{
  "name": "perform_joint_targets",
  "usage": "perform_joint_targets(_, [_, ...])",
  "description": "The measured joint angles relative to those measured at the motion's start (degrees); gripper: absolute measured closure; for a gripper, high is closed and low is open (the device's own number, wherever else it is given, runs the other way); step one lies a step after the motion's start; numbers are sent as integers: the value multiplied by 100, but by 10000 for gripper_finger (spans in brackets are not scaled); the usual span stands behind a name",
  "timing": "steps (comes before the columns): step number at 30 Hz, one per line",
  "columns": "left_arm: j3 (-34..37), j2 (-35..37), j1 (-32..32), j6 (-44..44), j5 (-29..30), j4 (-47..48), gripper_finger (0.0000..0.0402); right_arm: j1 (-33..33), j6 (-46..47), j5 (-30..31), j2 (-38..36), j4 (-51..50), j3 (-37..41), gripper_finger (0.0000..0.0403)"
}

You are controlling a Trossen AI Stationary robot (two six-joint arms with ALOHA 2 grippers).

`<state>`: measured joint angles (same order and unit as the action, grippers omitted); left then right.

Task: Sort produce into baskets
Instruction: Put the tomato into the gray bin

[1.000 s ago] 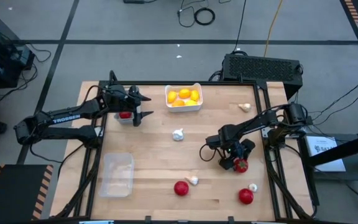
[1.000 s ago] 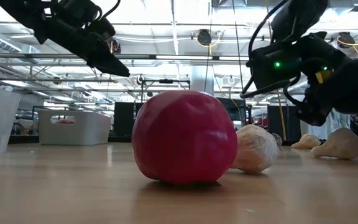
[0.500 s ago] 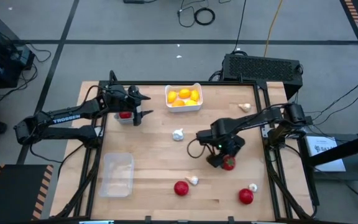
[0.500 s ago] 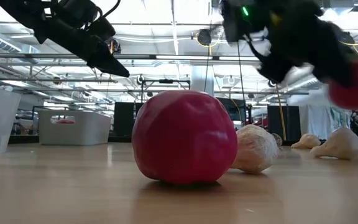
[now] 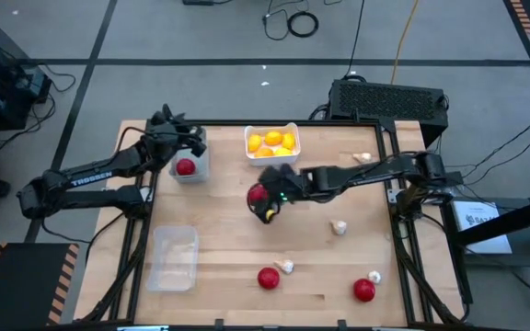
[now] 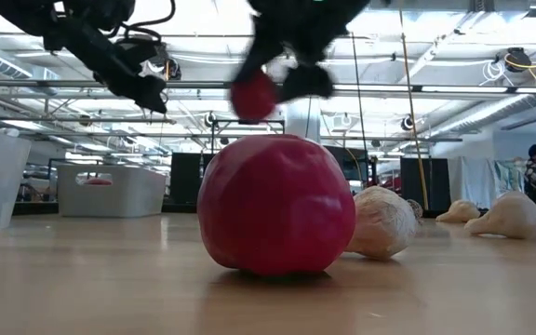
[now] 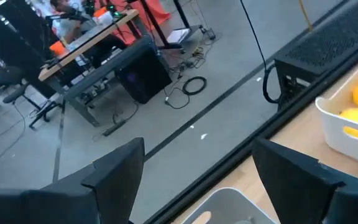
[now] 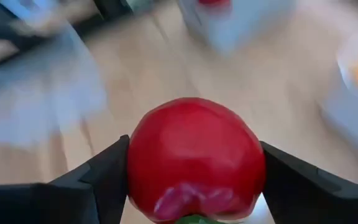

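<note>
A: Red tomato (image 5: pixel 257 194) is clamped in the right gripper (image 5: pixel 263 198) mid-desk; the left gripper (image 5: pixel 194 144), released, hovers over the grey basket (image 5: pixel 197 170).

B: Lemons (image 5: pixel 272 142) are sorted; two tomatoes (image 5: pixel 268 278) and the garlic (image 5: pixel 339 227) remain.

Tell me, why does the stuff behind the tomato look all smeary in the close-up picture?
In the right wrist view, the tomato held by the right gripper is sharp while the table behind is streaked with motion blur. In the low view, that gripper is blurred too; the big tomato resting on the table looks crisp.
</note>
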<state>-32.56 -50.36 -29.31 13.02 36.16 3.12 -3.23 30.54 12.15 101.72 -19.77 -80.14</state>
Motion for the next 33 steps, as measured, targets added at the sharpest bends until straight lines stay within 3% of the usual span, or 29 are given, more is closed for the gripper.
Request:
perform_joint_targets(4, [0,-2,1,-59,9,-1,96,123,-997,-13,320,1652,0,117])
perform_joint_targets(9, [0,-1,-38,-45,550,-1,96,349,-1929,-25,837,2710,7,117])
perform_joint_targets(13, [0,-1,-197,-71,878,-2,96,601,-2220,-26,1276,3704,7,117])
perform_joint_targets(22, [0,-1,-532,-219,933,-283,96,954,-2612,-56,2398,6478,-66,117])
perform_joint_targets(29, [0,-4,-731,-220,926,-622,96,1125,-2719,-48,3305,6616,-1175,117])
perform_joint_targets(33, [0,-4,-793,-218,933,-565,96,1137,-3018,-54,3850,6018,-2213,117])
